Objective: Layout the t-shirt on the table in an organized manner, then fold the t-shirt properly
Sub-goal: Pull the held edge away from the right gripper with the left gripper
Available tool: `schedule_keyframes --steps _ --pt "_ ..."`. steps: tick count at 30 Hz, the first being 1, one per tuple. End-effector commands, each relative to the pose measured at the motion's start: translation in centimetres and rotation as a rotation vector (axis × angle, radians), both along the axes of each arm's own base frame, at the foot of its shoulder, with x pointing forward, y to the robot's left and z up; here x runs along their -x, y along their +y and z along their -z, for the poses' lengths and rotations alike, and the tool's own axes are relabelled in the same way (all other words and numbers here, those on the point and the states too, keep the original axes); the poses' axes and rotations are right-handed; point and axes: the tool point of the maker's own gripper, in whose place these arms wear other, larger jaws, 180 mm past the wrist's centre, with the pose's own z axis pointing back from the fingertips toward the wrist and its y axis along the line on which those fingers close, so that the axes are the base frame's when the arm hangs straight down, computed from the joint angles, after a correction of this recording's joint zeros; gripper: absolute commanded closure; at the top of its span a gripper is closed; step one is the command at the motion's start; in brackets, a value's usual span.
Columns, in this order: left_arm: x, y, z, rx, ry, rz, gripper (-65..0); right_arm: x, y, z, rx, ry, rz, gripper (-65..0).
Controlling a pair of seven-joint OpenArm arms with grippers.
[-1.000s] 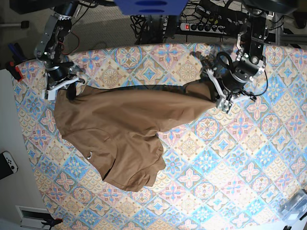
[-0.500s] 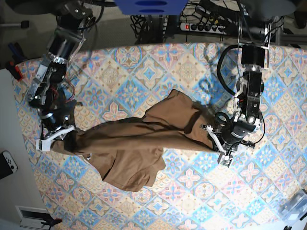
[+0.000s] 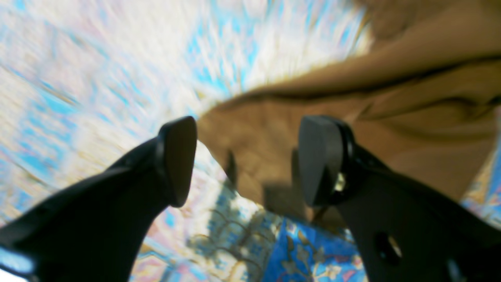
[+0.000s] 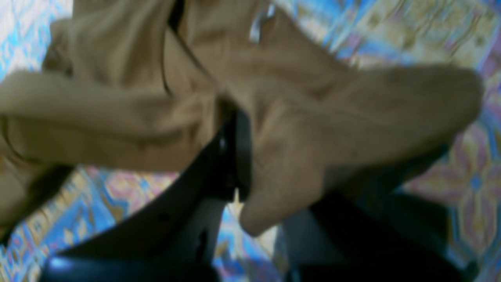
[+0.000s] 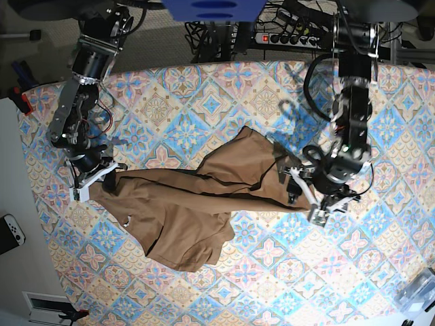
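Patterned table top, t-shirt (brown)

The left arm reaches down from the far edge, its black left gripper [image 5: 307,198] low with jaws spread apart, both dark fingertips [image 3: 178,156] bare and holding nothing; the right arm angles in at the opposite side, its right gripper [image 5: 96,180] clamped tight, pinching a fold of fabric
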Motion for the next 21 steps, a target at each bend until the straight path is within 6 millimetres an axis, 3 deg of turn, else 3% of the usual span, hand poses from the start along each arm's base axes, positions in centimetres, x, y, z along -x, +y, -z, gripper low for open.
schedule_keyframes --steps 1,4,9,14,16,21 --pt "-0.1 -0.4 -2.4 0.004 -0.082 0.014 -39.7 -1.6 -0.7 -2.6 0.008 -0.089 0.003 0.0" --pt "2.3 -2.7 -3.0 0.004 -0.104 0.082 -39.7 -1.6 -0.7 -2.6 0.009 -0.090 0.002 0.0" --pt "6.5 -6.5 2.2 -0.027 0.043 0.206 -40.1 -1.6 -0.7 -2.6 0.009 -0.090 0.002 0.0" --pt "6.3 -5.3 4.5 -0.125 0.077 0.152 -39.7 -1.5 -0.6 -2.5 0.009 -0.087 0.001 0.0" --pt "5.7 -3.6 4.3 -0.151 0.064 0.083 -39.7 -1.5 -0.6 -2.5 0.009 -0.087 0.001 0.0" --pt "4.0 -2.0 2.9 -0.166 -0.031 0.007 -39.7 -1.4 -0.6 -2.5 0.010 -0.087 0.001 0.0"
